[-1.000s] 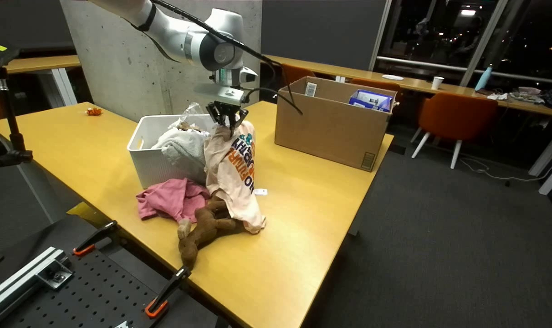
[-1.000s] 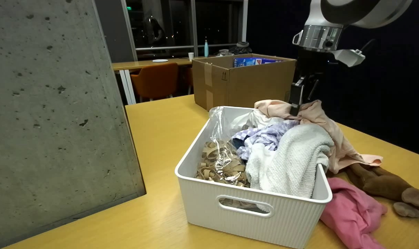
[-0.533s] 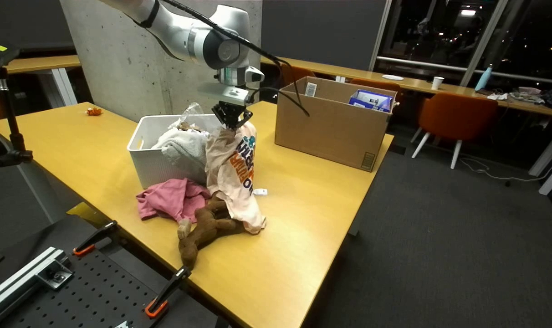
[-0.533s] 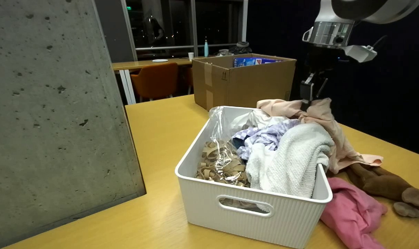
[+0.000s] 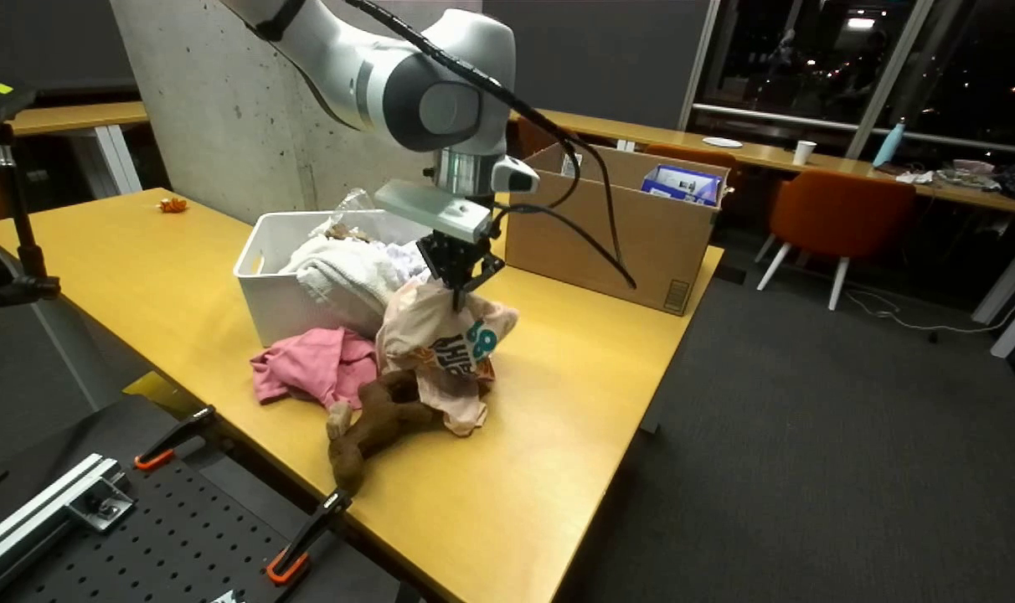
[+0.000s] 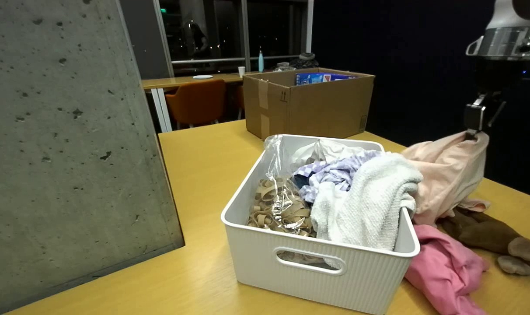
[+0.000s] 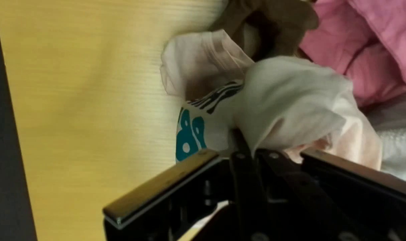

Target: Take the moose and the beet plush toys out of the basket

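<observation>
- Yellow table [image 5: 558, 410] stands next to a concrete pillar [image 6: 72, 131], and behind we see dark windows [image 5: 968, 92].
- Above this table we find the gripper [image 5: 457, 303], pointing down; its jaws are close together and, as we judge, clamped on a fold of the peach shirt [image 5: 411, 322], which is partly raised.
- Just below, the brown plush toy [image 5: 382, 425], which we take for the moose, lies on the table, outside the basket, with one end covered by the shirt. For the moose, we think the taking out is done.
- Near the toy lies a pink cloth [image 5: 315, 364], also outside; we see only fabric folds in it.
- Beside these stands the white basket [image 6: 265, 258], where we see a white towel [image 6: 374, 201], a checked purple cloth [image 6: 339, 173] and a clear bag [image 6: 280, 205] with tan strips.
- Of the beet we see nothing in any view; whether it is deep in the basket or elsewhere, we cannot tell. To find it, and take it out if needed, seems the remaining work.
- Farther away, a cardboard box [image 6: 326, 107] stands on the same table.
</observation>
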Tool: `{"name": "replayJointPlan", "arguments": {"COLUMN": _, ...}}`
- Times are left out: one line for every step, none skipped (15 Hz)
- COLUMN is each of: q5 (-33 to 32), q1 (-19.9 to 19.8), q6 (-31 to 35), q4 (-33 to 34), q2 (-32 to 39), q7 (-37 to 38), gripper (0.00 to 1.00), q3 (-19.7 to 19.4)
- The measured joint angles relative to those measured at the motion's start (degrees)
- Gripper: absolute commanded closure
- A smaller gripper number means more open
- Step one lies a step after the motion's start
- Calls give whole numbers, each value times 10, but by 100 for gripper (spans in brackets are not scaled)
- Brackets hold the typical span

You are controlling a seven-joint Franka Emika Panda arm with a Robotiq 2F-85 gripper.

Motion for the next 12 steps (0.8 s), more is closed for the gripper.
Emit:
{"name": "replayJointPlan", "arguments": {"q5": 4, "q1": -9, "q6": 8, "q4": -22, "q2": -4, "q7": -2, "gripper": 99, "q3": -5}}
{"name": "replayJointPlan", "arguments": {"q5": 8, "q1": -15, "q6": 16, "q4": -40, "q2": -6, "q7": -3, "gripper": 99, "q3": -9}}
{"name": "replayJointPlan", "arguments": {"q5": 13, "q1": -21, "q6": 25, "q4": -57, "q2": -7, "q7": -3, "gripper": 99, "q3": -11}}
{"name": "replayJointPlan", "arguments": {"q5": 19, "q1": -26, "q6": 34, "q4": -74, "q2": -7, "q7": -4, "gripper": 99, "q3": -12}}
{"name": "replayJointPlan", "arguments": {"q5": 27, "q1": -31, "q6": 41, "q4": -90, "q2": -7, "q7": -5, "gripper": 99, "q3": -12}}
{"name": "replayJointPlan", "arguments": {"q5": 34, "q1": -36, "q6": 50, "q4": -105, "q2": -7, "q7": -5, "gripper": 99, "q3": -12}}
{"name": "replayJointPlan", "arguments": {"q5": 42, "q1": -41, "q6": 59, "q4": -119, "q2": -8, "q7": -6, "gripper": 99, "q3": -13}}
{"name": "replayJointPlan", "arguments": {"q5": 49, "q1": -46, "q6": 67, "q4": -130, "q2": -12, "q7": -9, "gripper": 99, "q3": -15}}
{"name": "replayJointPlan", "arguments": {"q5": 54, "q1": -52, "q6": 72, "q4": -141, "q2": -18, "q7": -11, "gripper": 99, "q3": -17}}
{"name": "replayJointPlan", "arguments": {"q5": 55, "q1": -57, "q6": 74, "q4": -151, "q2": -31, "q7": -12, "gripper": 99, "q3": -22}}
{"name": "replayJointPlan", "arguments": {"q5": 55, "q1": -62, "q6": 74, "q4": -162, "q2": -51, "q7": -13, "gripper": 99, "q3": -30}}
{"name": "replayJointPlan", "arguments": {"q5": 55, "q1": -67, "q6": 74, "q4": -172, "q2": -74, "q7": -15, "gripper": 99, "q3": -38}}
